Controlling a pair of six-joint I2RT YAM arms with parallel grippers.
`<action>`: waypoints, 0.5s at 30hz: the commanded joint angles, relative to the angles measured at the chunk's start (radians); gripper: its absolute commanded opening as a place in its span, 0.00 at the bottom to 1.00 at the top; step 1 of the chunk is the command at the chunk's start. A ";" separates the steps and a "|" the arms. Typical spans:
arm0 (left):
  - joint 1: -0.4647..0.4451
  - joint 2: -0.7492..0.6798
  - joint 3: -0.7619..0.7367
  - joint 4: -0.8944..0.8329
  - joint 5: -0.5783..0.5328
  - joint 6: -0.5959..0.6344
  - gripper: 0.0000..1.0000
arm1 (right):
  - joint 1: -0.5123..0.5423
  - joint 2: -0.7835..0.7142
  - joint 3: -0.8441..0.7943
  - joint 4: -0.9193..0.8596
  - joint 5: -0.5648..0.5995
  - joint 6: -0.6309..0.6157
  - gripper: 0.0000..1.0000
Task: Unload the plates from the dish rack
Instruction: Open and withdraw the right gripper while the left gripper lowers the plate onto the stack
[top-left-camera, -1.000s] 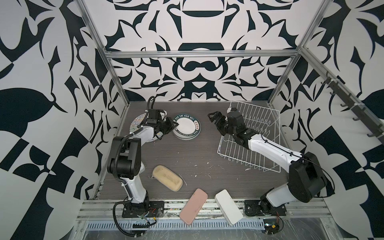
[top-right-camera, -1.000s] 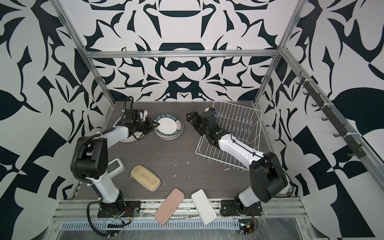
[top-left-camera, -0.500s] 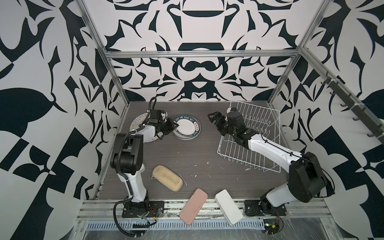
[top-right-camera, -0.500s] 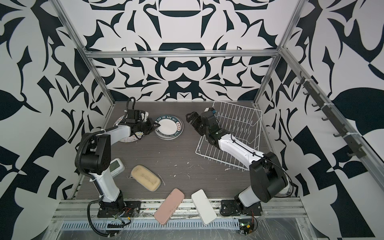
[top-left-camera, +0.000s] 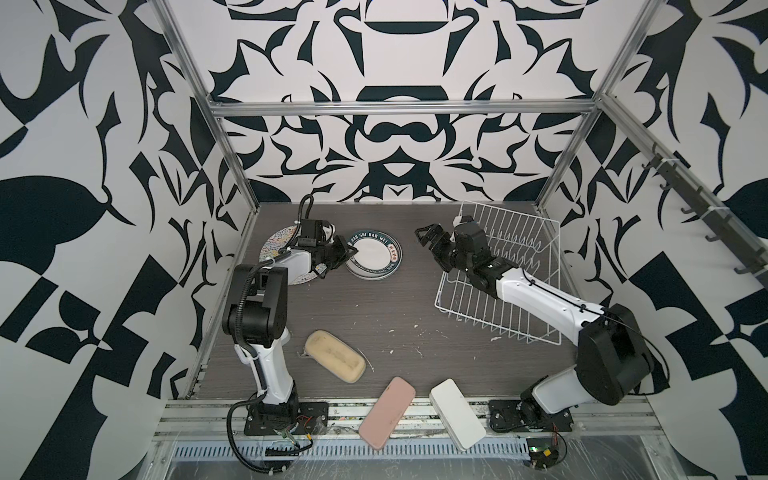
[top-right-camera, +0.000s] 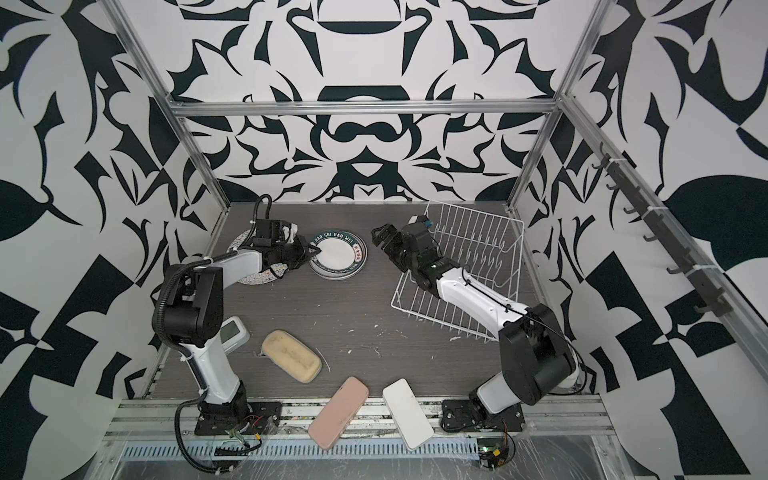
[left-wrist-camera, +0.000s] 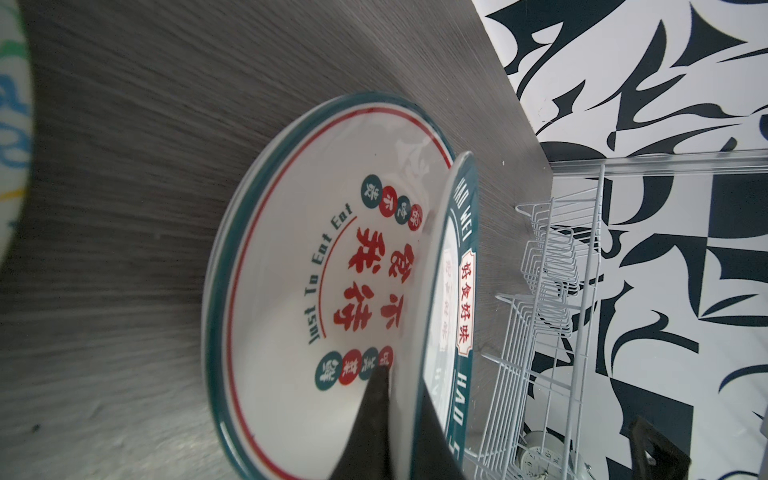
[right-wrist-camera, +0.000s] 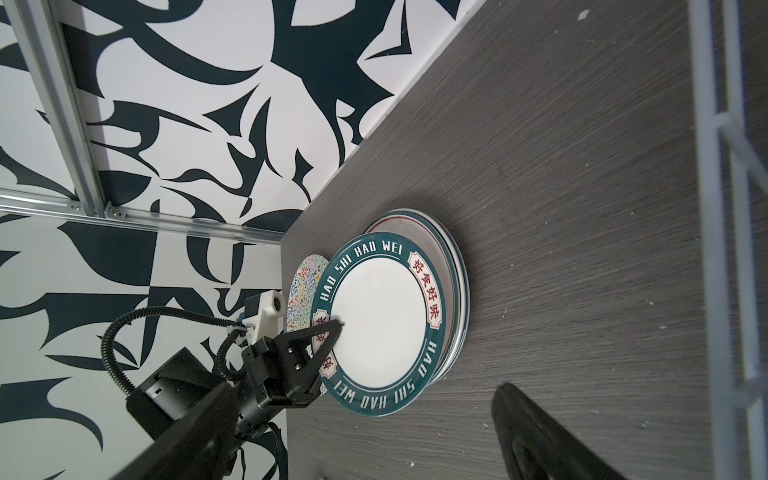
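Lettered plate (top-left-camera: 374, 255) (dark rim, white centre) sits at the far left-centre of the table (top-left-camera: 395, 316), on top of a stack of plates. It is tilted, with the edge on the gripper's side raised. Whether its far edge touches the stack cannot be told. The left wrist view shows the red-character plate (left-wrist-camera: 291, 291) lying flat directly below it, and the right wrist view shows more rims under that one; count unclear. The left gripper (top-left-camera: 353, 250) is clamped on the lettered plate's near-left rim, one finger (right-wrist-camera: 328, 332) lying across the printed band. The squiggle plate (top-left-camera: 278, 245) lies flat just beside the stack, toward the left wall, partly under the left arm. The dish rack (top-left-camera: 515, 237) stands at the far right of the table, well apart from the stack, with its prongs upright. The right gripper (top-left-camera: 432, 239) hangs off the rack's far-left corner, jaws spread wide and holding nothing, facing the stack. Along the near edge lie a beige pad (top-left-camera: 334, 355), a pink pad (top-left-camera: 386, 411) and a white pad (top-left-camera: 457, 413); the last two overhang the front rail.
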 joint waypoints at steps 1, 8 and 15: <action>0.004 0.020 0.034 0.029 0.026 -0.006 0.00 | -0.004 -0.053 0.003 0.005 -0.006 -0.013 0.99; 0.003 0.027 0.032 0.031 0.022 -0.004 0.00 | -0.004 -0.059 0.002 -0.001 -0.003 -0.016 0.99; 0.005 0.041 0.037 0.020 0.014 0.004 0.04 | -0.004 -0.060 0.000 -0.006 -0.003 -0.018 0.99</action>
